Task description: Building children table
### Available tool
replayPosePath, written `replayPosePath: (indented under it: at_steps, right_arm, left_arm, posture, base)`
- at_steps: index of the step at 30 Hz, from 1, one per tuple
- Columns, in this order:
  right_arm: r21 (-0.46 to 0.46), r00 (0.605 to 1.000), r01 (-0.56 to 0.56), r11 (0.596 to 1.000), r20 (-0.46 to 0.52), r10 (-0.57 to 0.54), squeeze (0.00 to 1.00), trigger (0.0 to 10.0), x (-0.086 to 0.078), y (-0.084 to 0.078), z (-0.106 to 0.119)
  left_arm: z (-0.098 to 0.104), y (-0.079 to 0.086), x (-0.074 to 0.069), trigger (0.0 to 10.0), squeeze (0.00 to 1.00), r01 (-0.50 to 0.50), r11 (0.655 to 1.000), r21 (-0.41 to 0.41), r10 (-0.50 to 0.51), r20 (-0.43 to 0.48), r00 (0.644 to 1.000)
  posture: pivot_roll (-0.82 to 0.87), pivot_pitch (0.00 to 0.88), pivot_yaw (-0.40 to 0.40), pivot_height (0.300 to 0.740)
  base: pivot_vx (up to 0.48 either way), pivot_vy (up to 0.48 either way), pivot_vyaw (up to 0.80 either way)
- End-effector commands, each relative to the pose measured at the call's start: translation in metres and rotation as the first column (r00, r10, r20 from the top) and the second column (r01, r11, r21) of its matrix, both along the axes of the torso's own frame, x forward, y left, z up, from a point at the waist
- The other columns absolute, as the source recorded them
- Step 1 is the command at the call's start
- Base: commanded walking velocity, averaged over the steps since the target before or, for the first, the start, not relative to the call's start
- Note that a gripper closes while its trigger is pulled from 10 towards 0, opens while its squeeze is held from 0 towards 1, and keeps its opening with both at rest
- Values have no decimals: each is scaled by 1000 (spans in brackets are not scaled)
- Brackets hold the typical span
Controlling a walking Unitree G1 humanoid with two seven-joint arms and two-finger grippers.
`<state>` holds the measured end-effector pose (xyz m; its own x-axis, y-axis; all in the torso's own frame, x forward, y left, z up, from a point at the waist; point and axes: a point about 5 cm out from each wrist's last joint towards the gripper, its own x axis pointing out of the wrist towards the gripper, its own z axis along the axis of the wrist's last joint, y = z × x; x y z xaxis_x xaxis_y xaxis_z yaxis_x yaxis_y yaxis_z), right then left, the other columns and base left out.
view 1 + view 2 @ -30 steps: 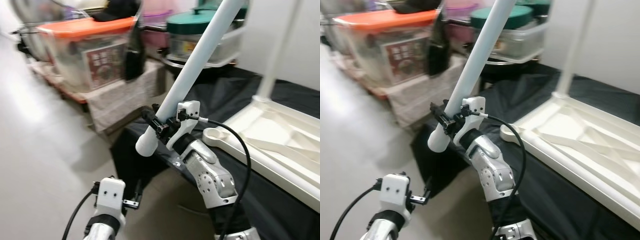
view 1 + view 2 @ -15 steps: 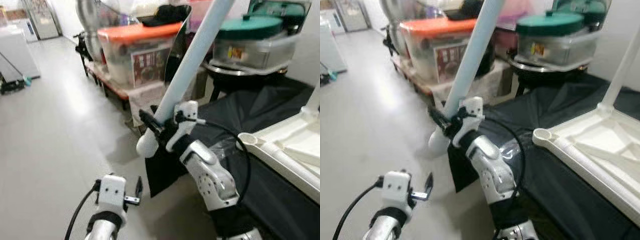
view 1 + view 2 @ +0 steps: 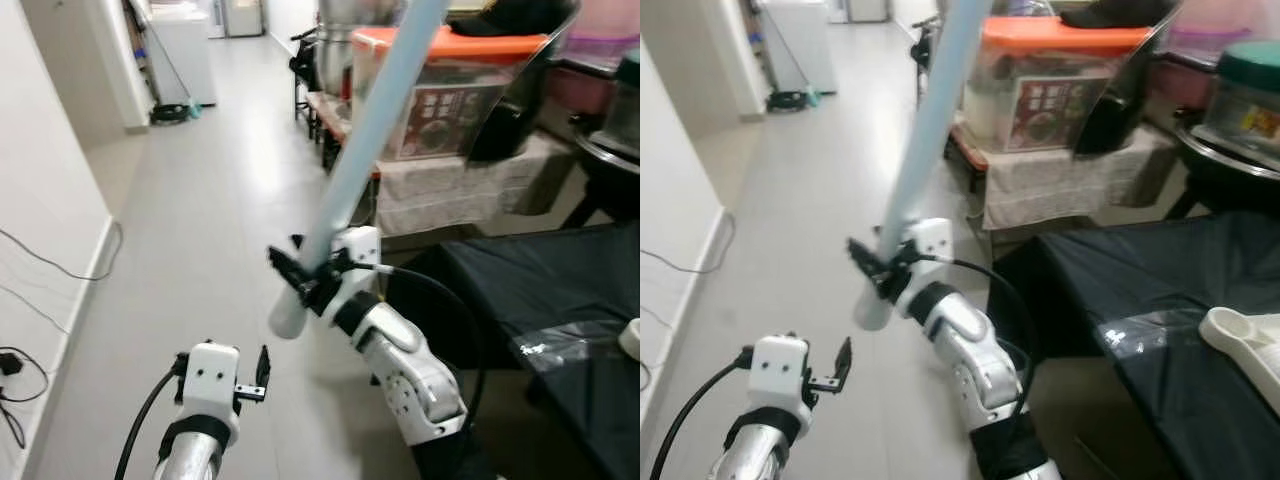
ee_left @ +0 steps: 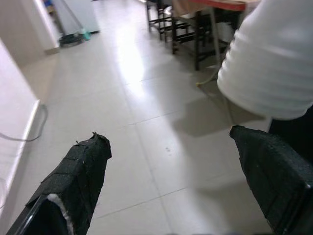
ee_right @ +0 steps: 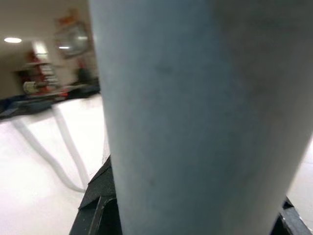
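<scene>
- A long white table leg [image 3: 368, 130] is clamped near its lower end by the right gripper [image 3: 305, 283], at the centre of the left eye view; the jaws are pinched on the tube from both sides.
- The leg is held tilted, its rounded lower end pointing to the lower left above the floor [image 3: 200, 230] and its shaft running up to the upper right, where it is cut off by the top edge of the frame.
- In the right wrist view the pale shaft of the leg [image 5: 195, 117] is seen very close, with black fingers [image 5: 95, 205] at either side of it.
- The left gripper [image 3: 258, 372] is seen at the lower left of the left eye view, high over the floor and apart from the leg; its jaws are spread wide with nothing between them.
- In the left wrist view the two black fingertips [image 4: 80, 171] are seen well apart, with the ribbed white end of the leg [image 4: 269, 63] at the upper right.
- A black sheet [image 3: 540, 290] is spread at the right edge.
- A clear storage bin with an orange lid [image 3: 450, 85] is seen at the upper right.
- A rounded white corner piece [image 3: 1240, 335] rests on the sheet at the right edge of the right eye view.
</scene>
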<state>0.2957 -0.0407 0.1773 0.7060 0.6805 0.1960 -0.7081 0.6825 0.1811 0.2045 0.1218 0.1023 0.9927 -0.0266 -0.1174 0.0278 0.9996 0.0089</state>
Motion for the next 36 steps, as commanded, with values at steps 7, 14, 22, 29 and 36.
replayPosePath:
  at_steps: [7, 14, 22, 29, 36]
  right_arm:
    - [-29, 1000, -2, 1000, 9, 2, 0, 10000, -3, -1, -4]
    - [-18, 1000, 2, 1000, -22, -3, 0, 10000, -3, -1, -7]
    - [-31, 999, 24, 999, -41, -26, 0, 10000, -2, -5, -12]
    - [-38, 999, 32, 999, -38, -34, 0, 10000, -1, -5, -13]
    - [-38, 999, 38, 999, -36, -39, 0, 10000, -1, -5, -13]
  left_arm:
    - [-5, -3, 1, 10000, 0, -9, 1000, -20, 8, -16, 1000]
    - [-6, -3, 1, 10000, 0, -12, 1000, -21, 12, -20, 1000]
    - [-8, -3, 0, 10000, 0, -13, 1000, -22, 12, -23, 1000]
    - [-8, -3, 1, 10000, 0, -11, 1000, -21, 11, -21, 1000]
    - [-8, -2, 1, 10000, 0, -11, 1000, -20, 11, -18, 1000]
  posture:
    - [18, 0, -5, 740]
    - [15, 0, -3, 740]
    - [12, 0, 0, 740]
    - [10, 0, 3, 740]
    - [15, 0, 0, 740]
  base:
    - [0, 0, 800]
    - [-213, 0, 523]
    - [-296, 0, 0]
    - [-356, 0, 0]
    - [-393, 0, 0]
